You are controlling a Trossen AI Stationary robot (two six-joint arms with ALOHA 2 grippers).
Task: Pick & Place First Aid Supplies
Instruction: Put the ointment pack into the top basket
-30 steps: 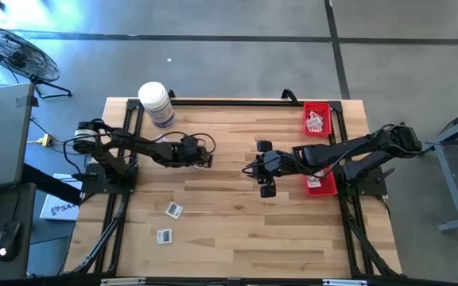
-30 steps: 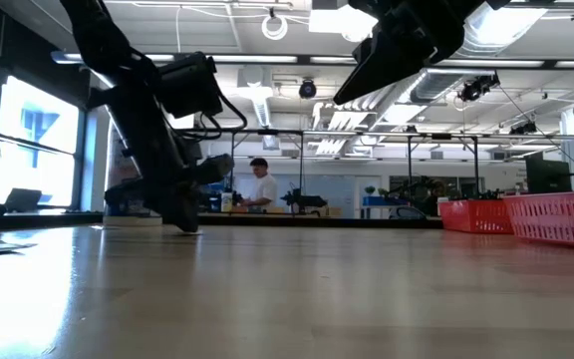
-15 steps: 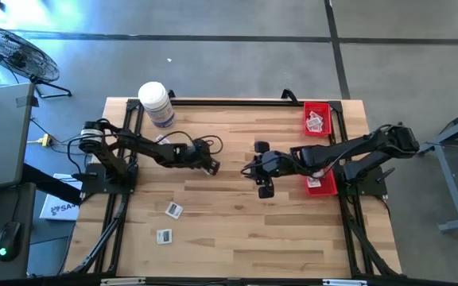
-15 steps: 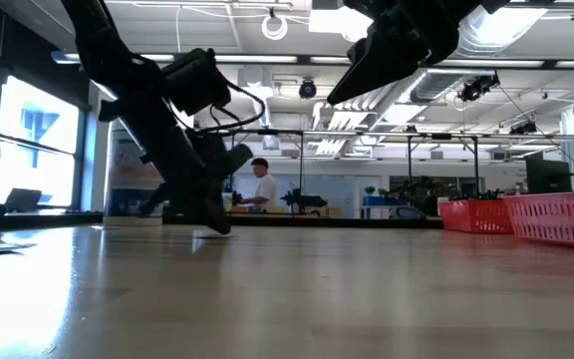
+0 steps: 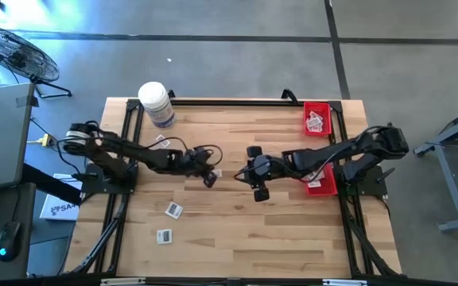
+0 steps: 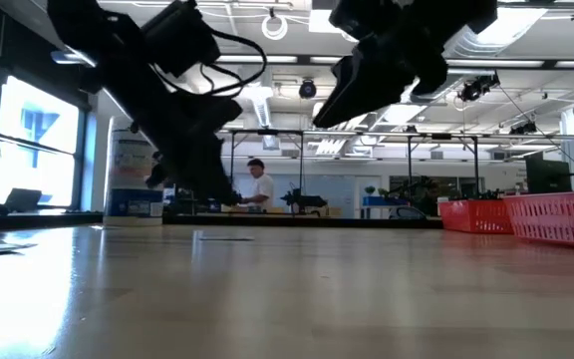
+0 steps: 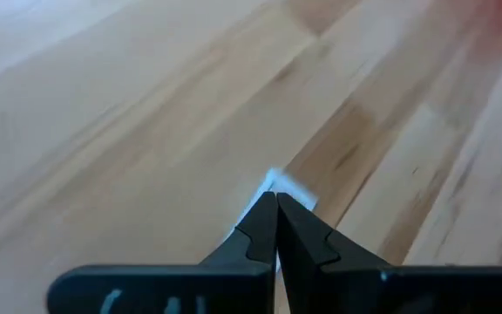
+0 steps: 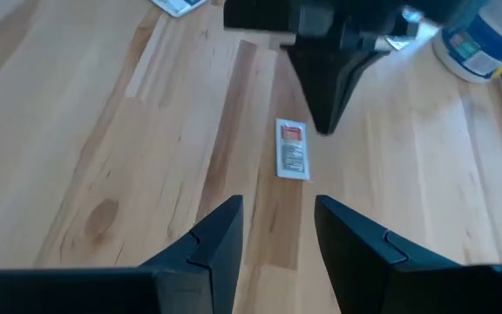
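- The left gripper point(image 5: 210, 179) sits mid-table with its fingers pressed together; a white packet point(image 8: 292, 148) lies flat by its tip.
- The right gripper point(image 8: 273, 228) waits at three o'clock, fingers apart.
- The thin packet might slip away; nothing grips it.

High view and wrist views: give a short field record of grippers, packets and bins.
left gripper: shut, empty, tip just above the middle packet
middle packet: small flat white square, lying on the wooden table
right gripper: open, facing the middle packet, apart from it
loose packets: two near the table's left front
red bin: holds packets
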